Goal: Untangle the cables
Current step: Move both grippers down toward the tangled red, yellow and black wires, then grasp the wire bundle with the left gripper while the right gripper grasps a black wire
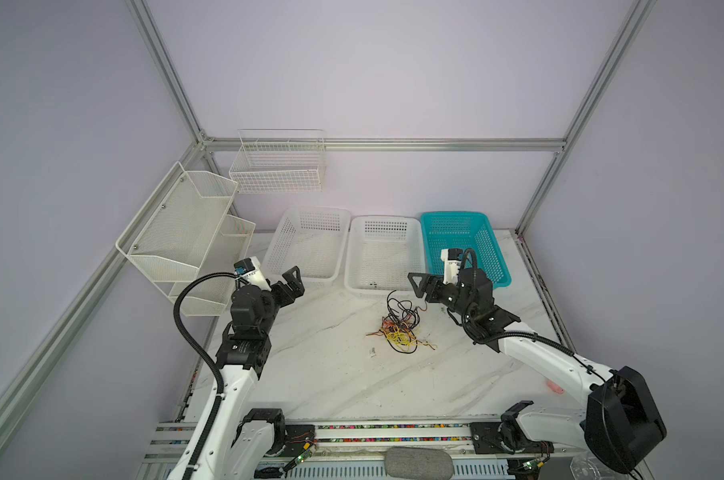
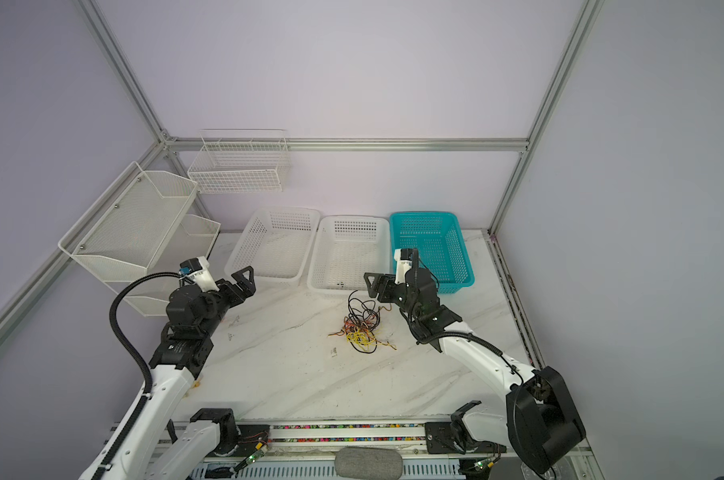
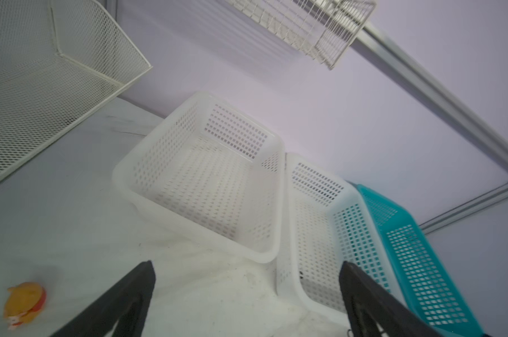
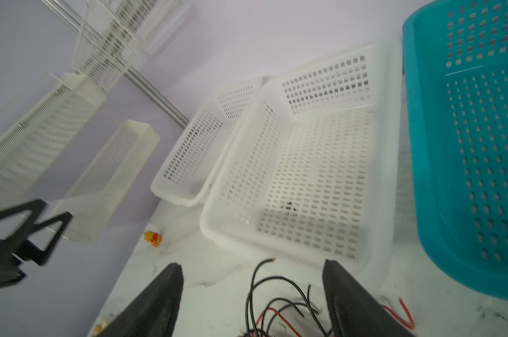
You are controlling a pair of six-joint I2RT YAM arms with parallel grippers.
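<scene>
The cables [image 1: 401, 328] [image 2: 362, 328] lie in one loose tangle of black, yellow and red-brown wires on the marble table, just in front of the middle white basket. My right gripper [image 1: 420, 286] [image 2: 372, 284] hovers over the tangle's far edge. It is open, and in the right wrist view its fingers [image 4: 252, 265] straddle black and red cable ends [image 4: 276, 291] on the table below without gripping them. My left gripper [image 1: 295, 282] [image 2: 248, 280] is open and empty, well left of the tangle. In the left wrist view it [image 3: 247, 267] points at the white baskets.
Three baskets stand along the back: white [image 1: 314, 209], white [image 1: 385, 217] and teal [image 1: 453, 213]. A white mesh rack [image 1: 177, 232] stands at the left and a wire basket [image 1: 277, 166] hangs on the wall. A small orange toy [image 3: 25, 300] lies by the rack.
</scene>
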